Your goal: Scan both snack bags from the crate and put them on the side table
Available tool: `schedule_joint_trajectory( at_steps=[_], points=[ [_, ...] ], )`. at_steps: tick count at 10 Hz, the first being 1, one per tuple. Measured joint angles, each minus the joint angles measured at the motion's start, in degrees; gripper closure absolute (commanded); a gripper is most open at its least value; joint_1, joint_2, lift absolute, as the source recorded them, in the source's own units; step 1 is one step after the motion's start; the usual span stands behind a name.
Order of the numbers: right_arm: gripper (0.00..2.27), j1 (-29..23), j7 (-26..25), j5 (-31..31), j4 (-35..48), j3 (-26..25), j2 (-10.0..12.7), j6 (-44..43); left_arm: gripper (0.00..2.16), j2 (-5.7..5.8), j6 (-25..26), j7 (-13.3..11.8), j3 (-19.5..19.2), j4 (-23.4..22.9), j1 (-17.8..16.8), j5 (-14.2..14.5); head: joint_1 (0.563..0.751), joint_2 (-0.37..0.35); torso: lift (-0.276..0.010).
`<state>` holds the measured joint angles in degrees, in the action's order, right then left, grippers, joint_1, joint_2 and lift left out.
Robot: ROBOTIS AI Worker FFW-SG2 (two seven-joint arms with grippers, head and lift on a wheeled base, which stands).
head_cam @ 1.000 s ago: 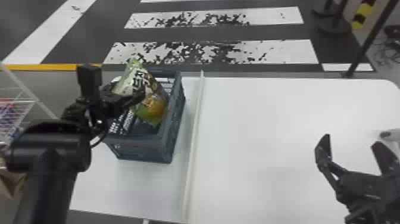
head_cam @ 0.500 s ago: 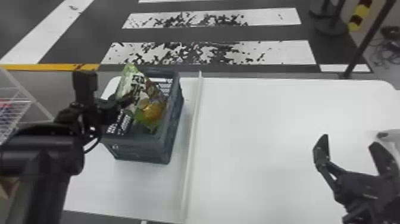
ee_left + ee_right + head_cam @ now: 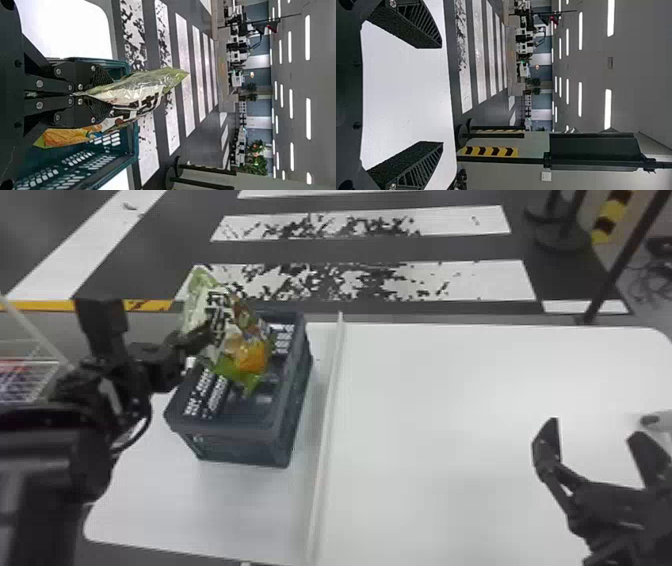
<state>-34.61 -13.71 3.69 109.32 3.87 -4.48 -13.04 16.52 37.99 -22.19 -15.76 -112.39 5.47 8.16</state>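
The snack bag (image 3: 235,335), upper left in the head view, tilts over the plastic crate (image 3: 235,447), pinched by the left end effector (image 3: 200,337). The crate stands on the white worktop (image 3: 450,430); lower right, the right end effector (image 3: 595,435) is spread apart.

Shiny, crinkled green, white and orange snack bag (image 3: 252,357), tilted, above the open dark crate (image 3: 240,446)
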Motion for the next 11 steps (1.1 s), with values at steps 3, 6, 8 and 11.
schedule_joint_trajectory(
  at_steps=[3, 6, 8, 11],
  points=[
    [0.06, -0.1, 0.0, 0.0, 0.5, 0.0, 0.0, 0.2, 2.13, -0.36, 10.3, -0.2, -5.5, -15.2, 5.1, 6.5, 0.695, 0.123, -0.087],
    [0.06, 0.0, 0.0, -0.1, 0.7, 0.1, 0.0, 0.7, 2.14, -0.96, 24.6, 0.2, -11.7, -30.6, 8.4, 10.4, 0.695, 0.125, -0.087],
    [0.06, 0.0, 0.0, -0.1, 0.9, 0.1, 0.0, 0.8, 2.14, -1.85, 30.4, 0.6, -12.2, -36.6, 9.2, 11.8, 0.695, 0.099, -0.087],
    [0.06, -0.5, 0.0, 0.0, 1.3, -0.2, 0.0, 0.7, 2.14, -5.52, 30.1, 0.8, -9.1, -35.3, 8.6, 18.3, 0.695, 0.018, -0.087]
  ],
)
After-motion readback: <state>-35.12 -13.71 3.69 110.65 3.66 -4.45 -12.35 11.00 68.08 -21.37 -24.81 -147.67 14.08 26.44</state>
